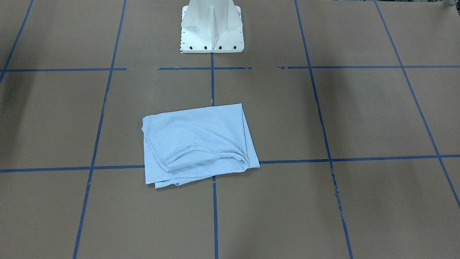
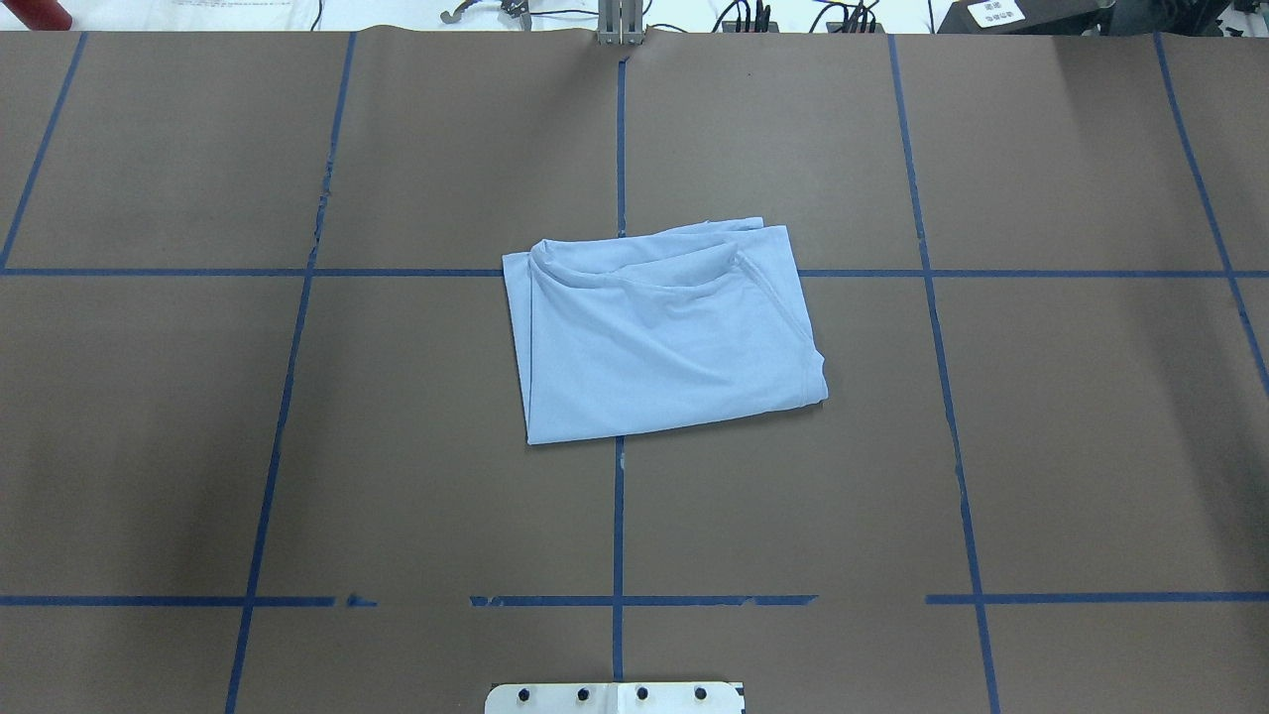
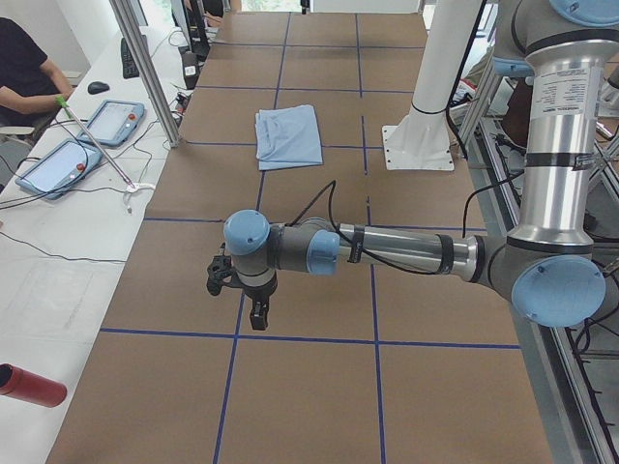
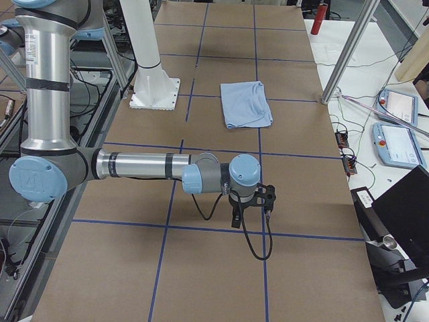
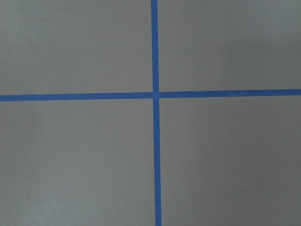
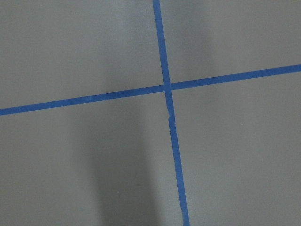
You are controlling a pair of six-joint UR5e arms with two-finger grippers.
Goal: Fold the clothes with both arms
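The clothes are one light blue T-shirt (image 1: 197,144) (image 2: 664,332), lying folded into a rough rectangle at the middle of the brown table, with no arm touching it. It also shows in the side views as a small T-shirt (image 3: 288,135) (image 4: 247,104). My left arm reaches low over the table's left end, its gripper (image 3: 239,295) pointing down, far from the shirt. My right arm does the same at the right end with its gripper (image 4: 251,204). I cannot tell whether either gripper is open or shut. Both wrist views show only brown table and crossing blue tape.
The white pedestal base (image 1: 212,32) (image 2: 615,697) stands behind the shirt. Blue tape lines (image 2: 619,149) grid the table. Beside the table are teach pendants (image 3: 114,122) (image 4: 399,106), a red bottle (image 3: 31,387), metal posts (image 3: 147,68) and a seated person (image 3: 21,68).
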